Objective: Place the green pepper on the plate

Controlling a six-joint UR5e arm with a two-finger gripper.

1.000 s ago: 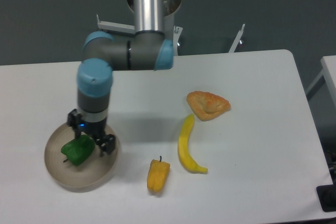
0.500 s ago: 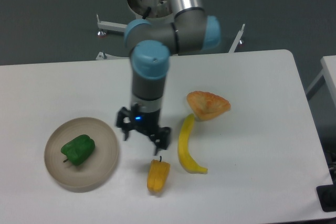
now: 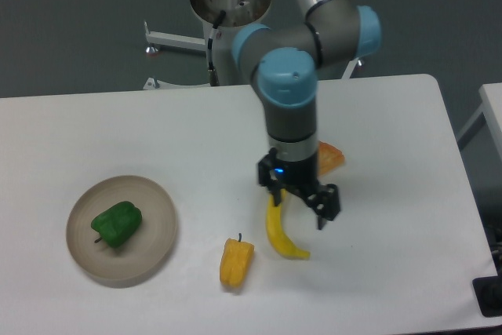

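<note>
From the fixed camera, the green pepper (image 3: 117, 223) lies inside the plate (image 3: 159, 234) at the left of the surface (image 3: 392, 139), a little left of the plate's centre. The tool (image 3: 299, 209) hangs well apart from it, over the banana (image 3: 281, 234), fingers spread and holding nothing. The placing looks done; a good finish is to lift clear without brushing the banana, the yellow-orange pepper (image 3: 235, 261) or the pastry (image 3: 330, 158).
</note>
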